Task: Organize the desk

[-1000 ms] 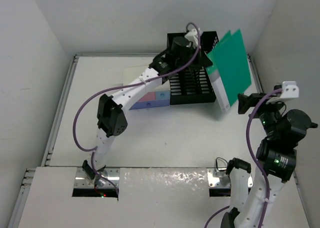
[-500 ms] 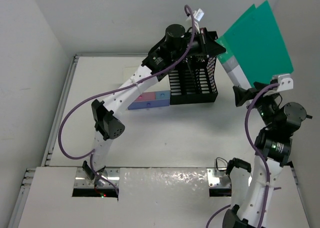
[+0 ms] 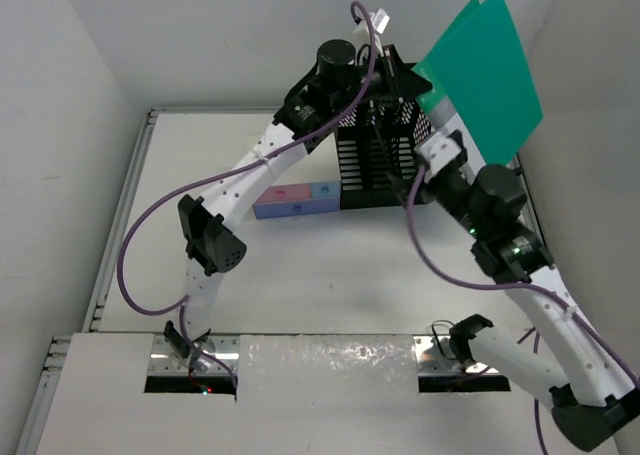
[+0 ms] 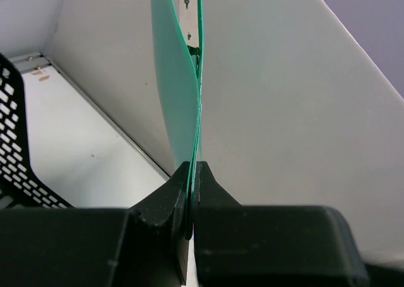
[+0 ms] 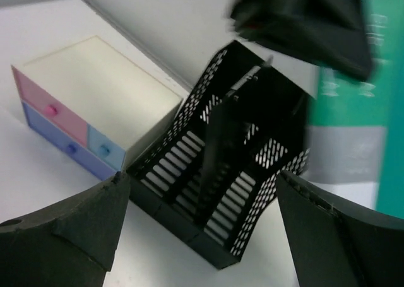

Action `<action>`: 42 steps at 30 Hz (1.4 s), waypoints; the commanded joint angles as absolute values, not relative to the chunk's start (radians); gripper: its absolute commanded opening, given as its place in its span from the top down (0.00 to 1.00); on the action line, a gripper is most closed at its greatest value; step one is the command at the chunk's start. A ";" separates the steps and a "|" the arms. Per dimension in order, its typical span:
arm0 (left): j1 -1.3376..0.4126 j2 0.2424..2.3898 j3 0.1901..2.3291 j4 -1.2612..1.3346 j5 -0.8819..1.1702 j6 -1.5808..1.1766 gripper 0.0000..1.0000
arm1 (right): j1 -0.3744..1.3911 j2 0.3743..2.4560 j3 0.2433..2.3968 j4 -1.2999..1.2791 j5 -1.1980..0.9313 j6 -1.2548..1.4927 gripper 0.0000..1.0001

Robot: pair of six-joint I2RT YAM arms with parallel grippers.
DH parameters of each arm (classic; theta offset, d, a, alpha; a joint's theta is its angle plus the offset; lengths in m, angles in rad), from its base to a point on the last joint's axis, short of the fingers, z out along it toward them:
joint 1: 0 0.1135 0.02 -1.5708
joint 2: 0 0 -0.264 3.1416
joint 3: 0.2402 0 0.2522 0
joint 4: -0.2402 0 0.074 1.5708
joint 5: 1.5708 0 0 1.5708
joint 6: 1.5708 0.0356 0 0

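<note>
Desk (image 3: 330, 275) fills the overhead view, a white tabletop with a thin grey rim that runs from the arms' bases to the back wall. At its far side stands a black mesh rack (image 3: 385, 165). A small drawer box (image 3: 295, 200) with pink and blue fronts sits against the rack's left side. The left arm stretches over the rack. The left gripper (image 3: 405, 78) grasps a green folder (image 3: 485, 75) by its left corner and holds it tilted in the air above the rack's right end. The right arm reaches in from the right, and the right gripper (image 3: 415, 180) sits by the rack's near right corner. Its fingers are hard to make out from here.

From the left wrist, the 2 black fingers (image 4: 158, 217) are clenched on the folder's edge. The green sheets rise straight up from them and part slightly higher up. The rack's mesh shows at the left edge, with bare desk beyond it and the wall on the right.

From the right wrist, the 2 fingers (image 5: 63, 230) stand wide apart at the lower corners with nothing between them, so the gripper is released. Beyond them are the rack with its upright dividers and the cream-topped drawer box touching its left side. At the top right, blurred, are the left gripper and the folder, which has a grey and white band.
</note>
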State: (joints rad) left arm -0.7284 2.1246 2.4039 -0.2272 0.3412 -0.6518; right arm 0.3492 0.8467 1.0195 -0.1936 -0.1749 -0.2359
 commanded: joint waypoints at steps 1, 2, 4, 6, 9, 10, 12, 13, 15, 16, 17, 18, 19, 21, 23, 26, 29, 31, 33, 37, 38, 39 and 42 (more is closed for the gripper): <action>-0.706 2.095 2.427 -0.120 0.344 -0.646 1.00 | 0.509 0.804 0.898 -0.015 0.318 -0.460 0.06; -0.698 2.095 2.428 -0.123 0.347 -0.644 1.00 | 0.512 0.793 0.823 0.068 0.342 -0.440 0.06; -0.692 2.091 2.425 -0.138 0.357 -0.646 1.00 | 0.512 0.816 0.784 0.204 0.418 -0.437 0.06; -0.687 2.083 2.416 -0.153 0.362 -0.640 1.00 | 0.518 0.857 0.775 0.295 0.478 -0.462 0.07; -0.686 2.059 2.381 -0.175 0.361 -0.618 1.00 | 0.566 0.946 0.758 0.433 0.624 -0.557 0.08; -0.687 2.051 2.372 -0.178 0.359 -0.614 1.00 | 0.580 0.963 0.753 0.466 0.650 -0.587 0.08; -0.686 2.045 2.362 -0.183 0.348 -0.603 1.00 | 0.646 1.004 0.726 0.622 0.748 -0.705 0.09; -0.686 2.045 2.361 -0.184 0.347 -0.600 1.00 | 0.676 1.020 0.716 0.665 0.799 -0.777 0.09; -0.687 2.042 2.356 -0.187 0.351 -0.598 1.00 | 0.678 1.076 0.730 0.745 0.836 -0.808 0.09; -0.686 2.039 2.353 -0.190 0.356 -0.597 1.00 | 0.680 1.100 0.744 0.761 0.848 -0.819 0.09; -0.686 2.036 2.350 -0.195 0.363 -0.600 1.00 | 0.672 1.124 0.764 0.809 0.880 -0.865 0.09; -0.686 2.026 2.344 -0.199 0.368 -0.603 1.00 | 0.667 1.179 0.773 0.842 0.897 -0.892 0.09; -0.686 2.020 2.341 -0.207 0.371 -0.604 1.00 | 0.648 1.205 0.791 0.874 0.917 -0.922 0.10; -0.684 1.997 2.327 -0.213 0.383 -0.607 1.00 | 0.617 1.245 0.796 0.945 0.951 -0.968 0.12; -0.683 1.980 2.315 -0.224 0.403 -0.603 1.00 | 0.574 1.247 0.796 0.898 0.931 -0.898 0.15; -0.683 1.947 2.290 -0.244 0.411 -0.592 1.00 | 0.523 1.220 0.792 0.867 0.913 -0.792 0.28; -0.683 1.922 2.266 -0.253 0.422 -0.584 1.00 | 0.499 1.215 0.785 0.845 0.899 -0.772 0.44; -0.683 1.911 2.255 -0.255 0.429 -0.583 1.00 | 0.491 1.219 0.791 0.835 0.899 -0.767 0.61; -0.683 1.904 2.240 -0.239 0.452 -0.583 1.00 | 0.492 1.221 0.793 0.838 0.908 -0.762 0.96; -0.683 1.881 2.215 -0.207 0.546 -0.468 0.60 | 0.479 1.189 0.792 0.804 0.933 -0.692 1.00; -0.683 1.862 2.214 -0.215 0.549 -0.428 0.13 | 0.474 1.163 0.788 0.776 0.931 -0.671 1.00; -0.683 1.850 2.217 -0.239 0.545 -0.384 0.01 | 0.454 1.146 0.785 0.759 0.924 -0.646 1.00; -0.683 1.783 2.224 -0.323 0.471 -0.160 0.00 | 0.407 1.060 0.775 0.684 0.867 -0.470 1.00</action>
State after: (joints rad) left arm -0.6876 1.9228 2.2017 -0.3038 0.4820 -0.3866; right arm 0.4477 1.1679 0.7547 0.6765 0.8700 -0.6590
